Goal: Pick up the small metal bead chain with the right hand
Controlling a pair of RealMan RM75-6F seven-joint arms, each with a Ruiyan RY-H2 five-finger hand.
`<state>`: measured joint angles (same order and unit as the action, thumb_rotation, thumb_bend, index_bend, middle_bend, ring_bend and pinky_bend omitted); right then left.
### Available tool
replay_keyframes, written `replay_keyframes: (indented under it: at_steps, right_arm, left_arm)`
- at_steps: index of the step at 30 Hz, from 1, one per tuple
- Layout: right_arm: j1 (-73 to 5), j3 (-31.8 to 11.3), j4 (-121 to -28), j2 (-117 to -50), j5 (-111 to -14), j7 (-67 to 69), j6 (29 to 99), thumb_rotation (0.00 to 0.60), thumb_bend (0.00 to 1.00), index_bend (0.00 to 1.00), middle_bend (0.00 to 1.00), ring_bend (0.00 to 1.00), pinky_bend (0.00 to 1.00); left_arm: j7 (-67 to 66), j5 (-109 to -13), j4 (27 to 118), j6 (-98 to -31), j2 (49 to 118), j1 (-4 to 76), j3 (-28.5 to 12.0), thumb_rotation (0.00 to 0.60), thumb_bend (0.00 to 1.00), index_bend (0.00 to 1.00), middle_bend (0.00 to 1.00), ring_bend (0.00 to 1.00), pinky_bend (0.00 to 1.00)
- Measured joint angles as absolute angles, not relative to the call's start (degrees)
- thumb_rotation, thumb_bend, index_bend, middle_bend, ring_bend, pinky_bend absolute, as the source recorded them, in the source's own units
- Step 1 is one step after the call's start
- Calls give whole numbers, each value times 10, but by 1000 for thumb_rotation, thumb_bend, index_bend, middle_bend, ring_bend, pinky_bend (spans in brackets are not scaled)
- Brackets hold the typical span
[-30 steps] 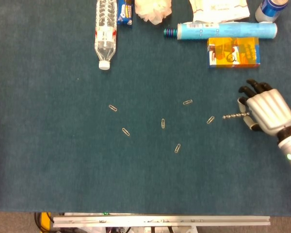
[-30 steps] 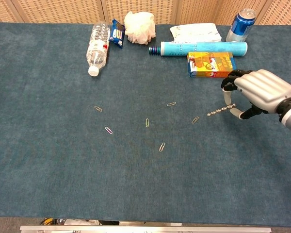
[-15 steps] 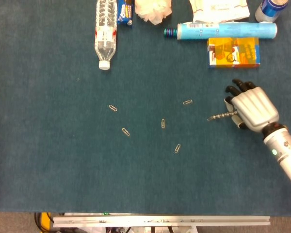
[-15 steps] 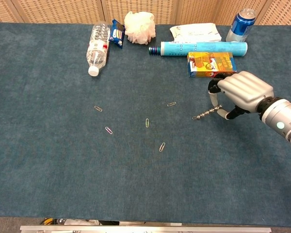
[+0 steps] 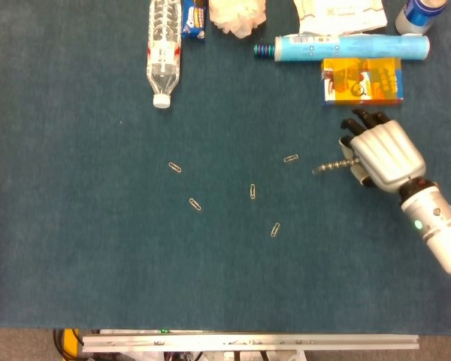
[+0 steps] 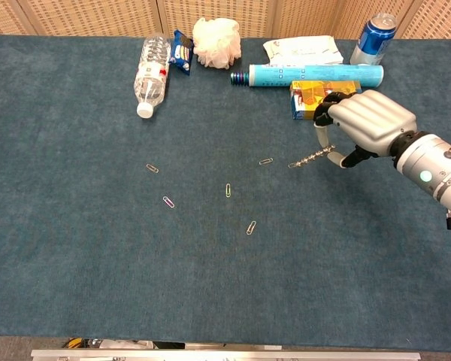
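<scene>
My right hand (image 5: 383,154) (image 6: 364,128) hovers at the right of the blue cloth, just in front of the orange box, knuckles up. It pinches one end of the small metal bead chain (image 5: 331,166) (image 6: 310,159), which pokes out leftward from the fingers in a nearly straight line. Whether the chain's free end touches the cloth I cannot tell. The fingertips are mostly in view. My left hand shows in neither view.
Several paper clips (image 5: 252,191) (image 6: 227,190) lie scattered mid-table, the nearest (image 5: 290,158) just left of the chain tip. Along the far edge are a water bottle (image 6: 150,71), blue tube (image 6: 316,74), orange box (image 5: 361,79), soda can (image 6: 374,37) and white puff (image 6: 214,41).
The right hand has moved left and farther from me, carrying the chain along. The paper clip that lay by the chain's tip no longer shows there.
</scene>
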<state>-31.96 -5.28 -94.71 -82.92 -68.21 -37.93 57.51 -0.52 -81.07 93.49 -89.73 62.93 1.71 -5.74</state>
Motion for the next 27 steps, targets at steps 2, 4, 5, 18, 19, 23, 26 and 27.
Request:
replay_keyframes:
  at_steps: [2,4,5,18,19,23,26,27]
  right_arm:
    - [-326,-57,-946,-831,-674,-384,573,600,323,585,285,132,248]
    - [-334,-62,-943,-834,-664,-388,569,600,323,585,285,132,248]
    - [-338,-64,-941,-836,-659,-390,566,600,323,586,285,132,248]
    - [-388,-76,-888,-883,-606,-411,541,600,323,587,286,132,248]
    - [-391,-75,-886,-885,-604,-411,540,600,323,587,286,132,248]
    - [-399,-73,-880,-894,-600,-414,538,600,323,587,286,132,248]
    - [-406,-70,-879,-898,-599,-417,539,600,322,587,286,132,248]
    - [-407,-69,-879,-899,-599,-418,540,600,322,587,286,132,248]
  left_arm:
    - [-5,-811,935,-897,629,17,-57,600,0,245,158,224,286]
    - [-4,-811,935,-897,629,16,-57,600,0,247,157,224,286]
    - [-4,-810,935,-897,628,16,-58,600,0,248,157,224,286]
    - [3,-806,937,-899,625,13,-60,600,0,253,158,224,289]
    - [4,-806,937,-899,624,12,-60,600,0,254,158,224,289]
    - [8,-805,938,-902,622,10,-61,600,0,254,158,224,290]
    - [9,-807,939,-904,621,9,-61,600,0,254,158,224,291]
    - [9,-807,939,-904,621,9,-61,600,0,255,158,224,291]
